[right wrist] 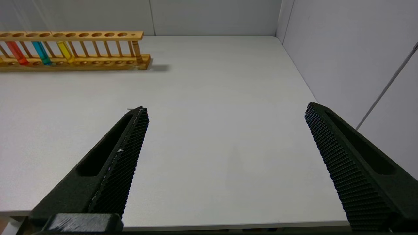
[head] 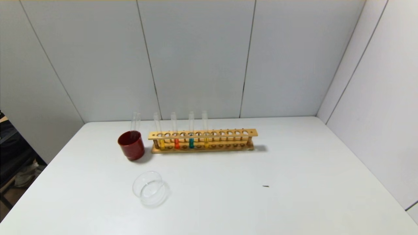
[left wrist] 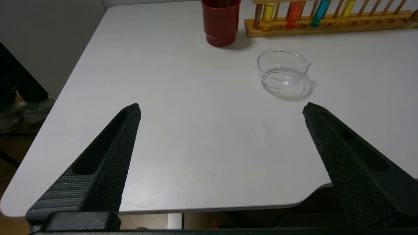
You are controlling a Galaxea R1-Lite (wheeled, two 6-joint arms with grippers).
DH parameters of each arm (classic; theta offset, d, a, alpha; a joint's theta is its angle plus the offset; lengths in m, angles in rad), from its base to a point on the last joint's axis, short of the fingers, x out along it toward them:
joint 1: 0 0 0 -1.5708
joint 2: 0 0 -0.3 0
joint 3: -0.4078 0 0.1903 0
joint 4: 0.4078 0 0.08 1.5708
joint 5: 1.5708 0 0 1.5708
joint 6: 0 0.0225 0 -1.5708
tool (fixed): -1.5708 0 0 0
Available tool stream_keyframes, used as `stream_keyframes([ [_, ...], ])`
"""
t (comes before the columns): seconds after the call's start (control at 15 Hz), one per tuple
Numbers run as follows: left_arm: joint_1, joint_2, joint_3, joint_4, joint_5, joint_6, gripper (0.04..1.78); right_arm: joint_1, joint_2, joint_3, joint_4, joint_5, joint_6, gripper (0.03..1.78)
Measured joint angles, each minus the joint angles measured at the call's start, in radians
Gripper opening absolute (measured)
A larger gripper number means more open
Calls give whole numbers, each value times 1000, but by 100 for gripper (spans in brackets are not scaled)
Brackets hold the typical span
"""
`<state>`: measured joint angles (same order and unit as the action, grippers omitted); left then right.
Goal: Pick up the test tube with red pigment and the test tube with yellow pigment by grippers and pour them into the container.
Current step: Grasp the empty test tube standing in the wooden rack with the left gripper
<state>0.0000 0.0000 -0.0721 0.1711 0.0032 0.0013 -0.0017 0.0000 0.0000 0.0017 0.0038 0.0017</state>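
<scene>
A wooden rack (head: 202, 141) stands at the back of the table. In it stand a yellow-pigment tube (head: 161, 143), the red-pigment tube (head: 176, 143), a teal tube (head: 191, 142) and a second yellow-pigment tube (head: 206, 142). The clear glass container (head: 148, 188) sits in front and left of the rack; it also shows in the left wrist view (left wrist: 282, 70). My left gripper (left wrist: 222, 111) is open and empty over the table's near left edge. My right gripper (right wrist: 225, 111) is open and empty over the near right edge. Neither gripper shows in the head view.
A dark red cup (head: 131, 145) holding clear tubes stands left of the rack. A small dark speck (head: 265, 186) lies on the white table (head: 294, 182). Grey walls close the back and the right side.
</scene>
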Motion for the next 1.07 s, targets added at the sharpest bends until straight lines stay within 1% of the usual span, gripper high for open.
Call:
stream_keyframes([
  [0.47, 0, 0, 0, -1, -1, 4, 175, 0, 0, 0, 0, 0, 0, 175],
  [0.6, -1, 0, 0, -3, -3, 28, 175, 0, 0, 0, 0, 0, 0, 175],
  [0.73, -2, 2, -7, -4, -35, 60, 175, 0, 0, 0, 0, 0, 0, 175],
  [0.8, -2, 5, -28, -2, -67, 66, 175, 0, 0, 0, 0, 0, 0, 175],
  [0.87, -2, 15, -78, 8, -110, 59, 175, 0, 0, 0, 0, 0, 0, 175],
  [1.0, -2, 68, -206, 37, -178, 43, 175, 0, 0, 0, 0, 0, 0, 175],
  [1.07, -3, 125, -280, 47, -196, 38, 175, 0, 0, 0, 0, 0, 0, 175],
])
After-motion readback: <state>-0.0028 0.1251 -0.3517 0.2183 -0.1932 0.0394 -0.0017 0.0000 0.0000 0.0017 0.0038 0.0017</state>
